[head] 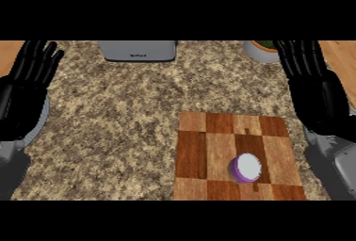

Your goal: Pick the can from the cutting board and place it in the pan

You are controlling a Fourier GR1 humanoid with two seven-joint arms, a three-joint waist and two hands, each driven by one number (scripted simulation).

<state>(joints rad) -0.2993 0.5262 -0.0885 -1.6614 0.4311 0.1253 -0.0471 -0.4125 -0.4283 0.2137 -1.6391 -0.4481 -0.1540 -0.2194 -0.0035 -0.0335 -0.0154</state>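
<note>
Left hand (28, 80): at the view's left edge, fingers (40, 54) straight and spread, pointing up the view; holds nothing. Grey forearm below it, at the lower left.
Right hand (316, 89): at the view's right edge, fingers (295, 54) straight and close together, pointing up the view; holds nothing. Grey forearm below it, at the lower right.
Can (246, 168): purple wall, white top, standing on the cutting board's lower right part, well apart from both hands.
Cutting board (208, 146): chequered wood in light and dark brown, lying flat on the desk, right of centre, reaching the lower edge of the view.
Desk (125, 117): speckled brown and beige stone top.
Grey appliance (137, 50): at the far edge, centre left, partly cut off.
Pale pot (261, 52): at the far right, something green inside, partly behind the right hand's fingers.
Grey curved rim (43, 117): beside the left hand, mostly hidden; cannot tell what it is.
</note>
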